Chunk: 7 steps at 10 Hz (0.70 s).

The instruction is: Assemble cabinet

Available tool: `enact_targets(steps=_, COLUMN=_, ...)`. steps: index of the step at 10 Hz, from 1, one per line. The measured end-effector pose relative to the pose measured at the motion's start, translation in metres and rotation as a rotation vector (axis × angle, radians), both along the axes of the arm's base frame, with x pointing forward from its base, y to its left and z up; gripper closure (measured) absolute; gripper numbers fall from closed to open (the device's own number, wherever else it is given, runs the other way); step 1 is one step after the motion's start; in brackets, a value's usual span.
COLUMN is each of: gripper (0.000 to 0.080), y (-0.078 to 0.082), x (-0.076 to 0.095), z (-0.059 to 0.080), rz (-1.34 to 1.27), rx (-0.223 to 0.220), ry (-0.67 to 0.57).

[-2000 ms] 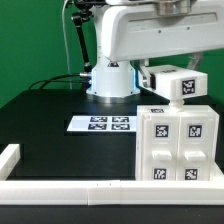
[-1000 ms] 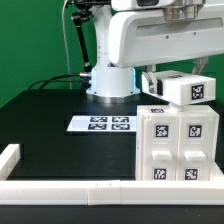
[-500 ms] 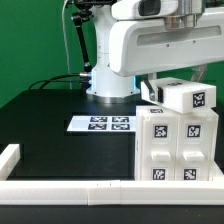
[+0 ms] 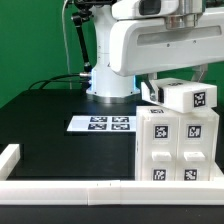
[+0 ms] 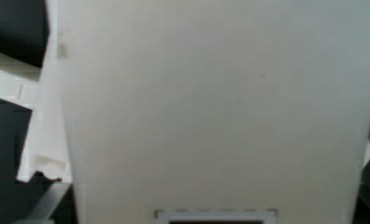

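A glossy white arm (image 4: 150, 45) stands over the black table (image 4: 50, 110). The cabinet (image 4: 178, 145), boxy white plastic at the exterior view's right, carries black-and-white square tags. A smaller tagged block (image 4: 190, 97) is at its top. The gripper's jaws are closed on that block.

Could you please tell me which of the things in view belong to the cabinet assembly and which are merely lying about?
Part of the job:
- cabinet
- tagged white block, over the cabinet's top

Just lying about:
- marker board
- low white border rail
- black cables
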State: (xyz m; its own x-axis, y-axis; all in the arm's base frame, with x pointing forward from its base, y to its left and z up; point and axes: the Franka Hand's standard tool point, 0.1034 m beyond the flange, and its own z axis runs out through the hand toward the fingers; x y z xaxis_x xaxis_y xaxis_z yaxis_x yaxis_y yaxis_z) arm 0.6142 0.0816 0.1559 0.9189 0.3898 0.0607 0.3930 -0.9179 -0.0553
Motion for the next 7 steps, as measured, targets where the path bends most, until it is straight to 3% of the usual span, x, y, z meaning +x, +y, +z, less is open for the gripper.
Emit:
enact_targets(steps=4, gripper=0.0258, y=0.0, x=0.0, z=0.0, rz=-0.02, rx=0.001, ry=0.002)
enact_targets(steps=7, gripper=0.0258, y=0.0006, x=-0.0003, z=-0.0004, rz=-0.299, rx=0.018, ry=-0.005)
